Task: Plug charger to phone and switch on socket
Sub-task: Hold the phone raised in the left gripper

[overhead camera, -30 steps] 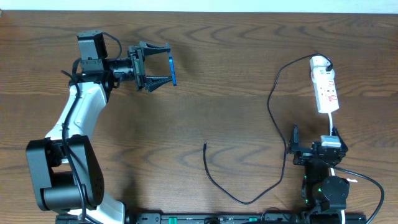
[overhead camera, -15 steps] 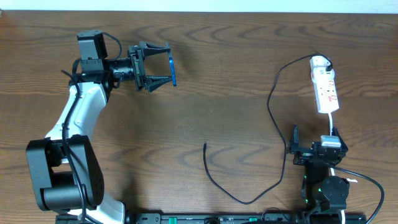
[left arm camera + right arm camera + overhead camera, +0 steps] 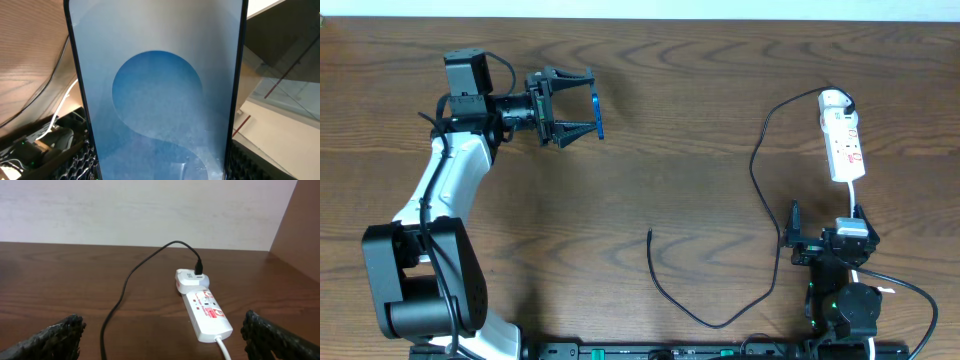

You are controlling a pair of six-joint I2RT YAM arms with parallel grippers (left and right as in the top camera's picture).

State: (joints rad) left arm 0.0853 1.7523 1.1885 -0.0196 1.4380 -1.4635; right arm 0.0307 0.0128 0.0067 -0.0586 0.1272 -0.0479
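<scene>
Left gripper clamped on phone, edge-up over table. Right gripper wide, near socket; red print there unreadable. Charger plugged in at socket's far end, tip loose mid-table. No change since earlier.

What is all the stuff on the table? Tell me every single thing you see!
phone: one, blue screen, gripped on the left side, edge-on to the overhead camera
charger: one, thin and black, curling across the right half of the table; its free tip lies near the middle, not in the phone
adapter: one, white, on the far end of the socket, with the charger plugged into it
socket: one, white with red marks, far right
cord: one, white, running from the socket toward the right arm
table: one, brown wood
left gripper: one, black, shut on the phone
right gripper: one, black, open, empty, near the socket
</scene>
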